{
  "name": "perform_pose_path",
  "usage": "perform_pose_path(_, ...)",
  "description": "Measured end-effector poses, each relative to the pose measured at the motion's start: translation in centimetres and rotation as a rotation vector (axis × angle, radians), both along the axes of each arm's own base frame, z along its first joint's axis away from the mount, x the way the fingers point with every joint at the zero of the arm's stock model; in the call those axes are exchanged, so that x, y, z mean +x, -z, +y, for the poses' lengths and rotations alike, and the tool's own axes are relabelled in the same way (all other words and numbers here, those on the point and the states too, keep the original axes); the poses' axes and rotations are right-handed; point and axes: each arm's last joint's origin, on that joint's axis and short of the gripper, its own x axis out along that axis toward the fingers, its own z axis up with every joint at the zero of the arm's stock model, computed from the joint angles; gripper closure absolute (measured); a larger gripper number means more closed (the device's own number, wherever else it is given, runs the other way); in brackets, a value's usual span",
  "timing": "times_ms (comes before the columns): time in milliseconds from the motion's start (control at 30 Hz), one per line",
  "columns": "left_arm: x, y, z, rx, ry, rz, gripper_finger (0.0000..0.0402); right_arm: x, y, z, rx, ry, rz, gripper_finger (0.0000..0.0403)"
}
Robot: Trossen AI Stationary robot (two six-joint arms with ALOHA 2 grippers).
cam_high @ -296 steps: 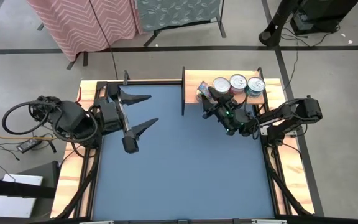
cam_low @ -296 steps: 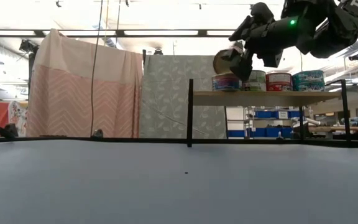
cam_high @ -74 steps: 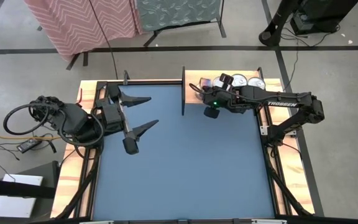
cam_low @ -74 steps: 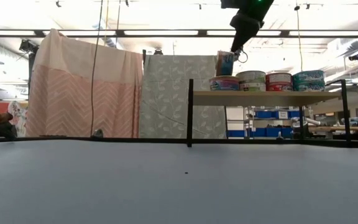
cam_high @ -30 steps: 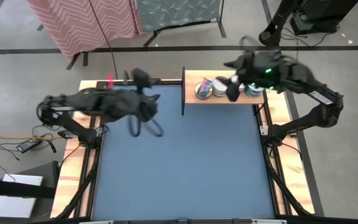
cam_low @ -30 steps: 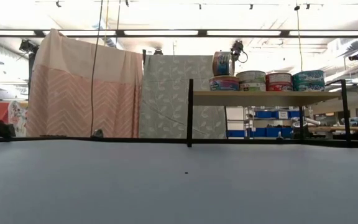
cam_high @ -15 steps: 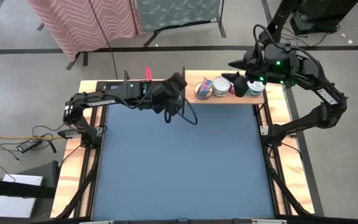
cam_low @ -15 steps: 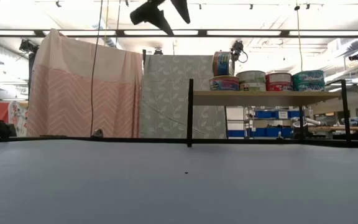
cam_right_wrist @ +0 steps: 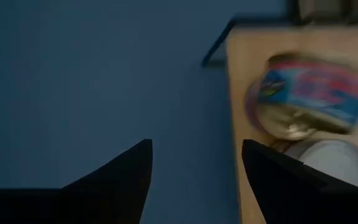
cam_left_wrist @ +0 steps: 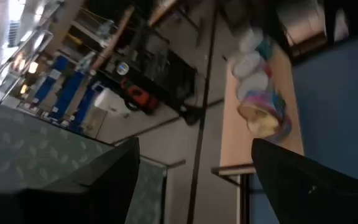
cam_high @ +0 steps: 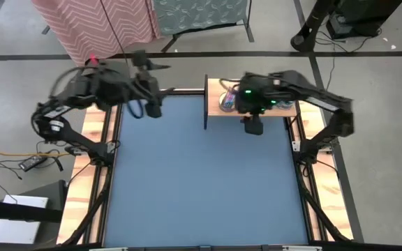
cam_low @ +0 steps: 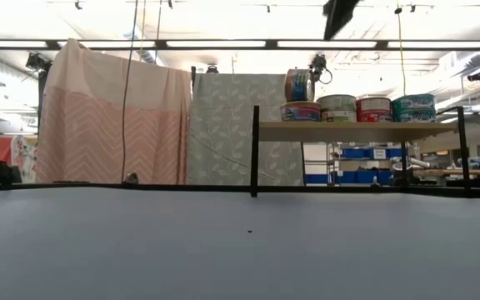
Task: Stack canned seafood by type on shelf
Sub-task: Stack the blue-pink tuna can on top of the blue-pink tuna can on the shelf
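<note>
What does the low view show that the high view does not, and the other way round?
Only the low view: four flat tins in a row, with their side labels; from above the right arm hides them. Only the high view: the open left gripper. Both: the shelf and the tin on its edge.

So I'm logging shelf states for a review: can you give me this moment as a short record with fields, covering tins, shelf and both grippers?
shelf: light-wood plank on dark uprights, at the table's far right
flat tins: four in a row on the plank
odd tin: one on edge, resting atop the leftmost flat tin
table: blue surface, no tins on it
left gripper: open, empty, above the table's far left
right gripper: open, empty, over the table beside the shelf's near edge
</note>
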Motion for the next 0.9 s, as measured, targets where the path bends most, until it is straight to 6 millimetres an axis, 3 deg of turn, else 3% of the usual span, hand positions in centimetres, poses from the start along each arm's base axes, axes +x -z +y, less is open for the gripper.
perform_pose_path(100, -1.6, -0.7, -0.4, -0.034, -0.002, -0.054, 0.009, 1.6, 1.8, -1.4, 0.058, -0.087, 0.124, 0.0152)
perform_pose_path(167, -2.0, -0.7, -0.4, -0.054, -0.007, -0.051, 0.009, 2.2, 1.8, -2.1, 0.07, -0.148, 0.158, 0.0158)
perform_pose_path(333, -2.3, -0.2, -0.5, -0.071, -0.015, -0.003, 0.009, 2.7, -1.9, -3.0, -0.088, -0.255, 0.039, 0.0164)
perform_pose_path(467, -1.4, 1.0, -0.4, -0.09, -0.024, 0.031, 0.009, 2.3, -4.7, -3.4, -0.147, -0.221, -0.074, 0.0163)
perform_pose_path(567, -0.7, 1.9, -0.4, -0.108, -0.023, 0.06, 0.009, 2.0, -4.9, -3.8, -0.129, -0.212, -0.091, 0.0162)
perform_pose_path(700, 0.2, 2.7, -0.3, -0.12, -0.029, 0.064, 0.009, 2.6, -3.7, -4.4, -0.077, -0.214, -0.061, 0.0161)
perform_pose_path(800, 1.6, 3.6, -0.3, -0.141, 0.02, 0.056, 0.009, 3.0, -4.1, -4.7, -0.196, -0.11, -0.05, 0.0163)
perform_pose_path(900, 3.1, 4.7, -0.3, -0.151, 0.047, 0.057, 0.009, 1.6, -5.3, -6.6, -0.345, 0.164, -0.051, 0.0169)
